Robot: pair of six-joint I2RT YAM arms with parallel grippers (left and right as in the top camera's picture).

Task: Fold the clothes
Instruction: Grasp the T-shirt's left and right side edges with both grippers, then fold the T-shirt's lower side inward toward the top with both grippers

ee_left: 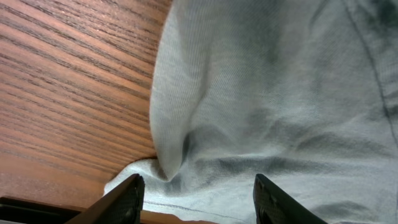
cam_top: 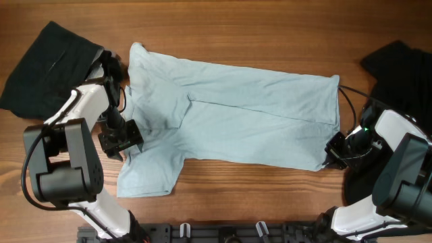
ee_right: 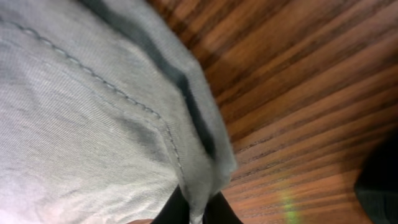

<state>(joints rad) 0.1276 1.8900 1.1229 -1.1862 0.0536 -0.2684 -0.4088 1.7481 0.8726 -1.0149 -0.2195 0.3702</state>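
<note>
The pale sky-blue T-shirt (cam_top: 229, 115) lies spread across the wooden table, neck end to the left, hem to the right. My left gripper (cam_top: 121, 138) is open, low over the shirt's left side near a sleeve; its fingers (ee_left: 196, 202) straddle bunched blue fabric (ee_left: 261, 106). My right gripper (cam_top: 332, 158) is shut on the shirt's near right hem corner; in the right wrist view the fingers (ee_right: 196, 211) pinch a fold of the blue cloth (ee_right: 93, 106). A black garment (cam_top: 47, 67) lies at the far left, another black garment (cam_top: 401, 67) at the far right.
Bare wood (cam_top: 243, 192) runs along the front edge below the shirt and along the back (cam_top: 236, 27). A cable (cam_top: 347, 101) loops by the shirt's right edge. A black rail with clips (cam_top: 223, 233) sits at the near table edge.
</note>
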